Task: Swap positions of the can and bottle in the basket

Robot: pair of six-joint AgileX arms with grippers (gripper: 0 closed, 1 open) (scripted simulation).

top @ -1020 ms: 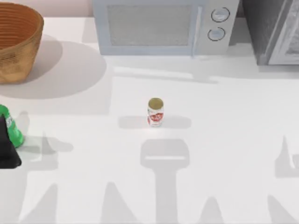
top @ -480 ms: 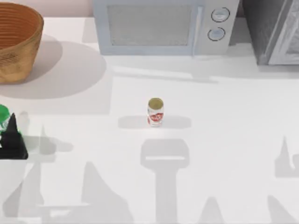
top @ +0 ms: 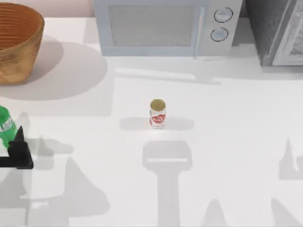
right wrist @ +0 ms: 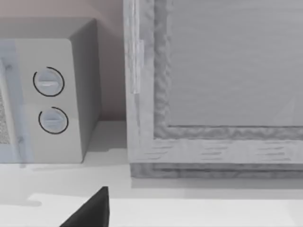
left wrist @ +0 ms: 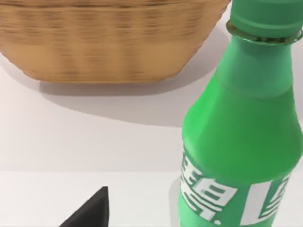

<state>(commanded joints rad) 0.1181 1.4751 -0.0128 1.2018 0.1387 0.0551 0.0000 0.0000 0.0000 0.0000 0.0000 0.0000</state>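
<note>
The can (top: 157,113) stands upright at the middle of the frame on the white table (top: 227,142), well apart from the bottle (top: 6,127) at the left edge. The basket (top: 16,42) sits in the upper left corner. The left hand (top: 19,150) is just beside the bottle; whether it grips, I cannot tell. A microwave (top: 165,26) stands along the top.

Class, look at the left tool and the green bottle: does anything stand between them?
Nothing visible does. In the top view the left tool sits right beside the bottle at the table's left edge, with only bare table nearby. The can stands apart, mid-table.
</note>
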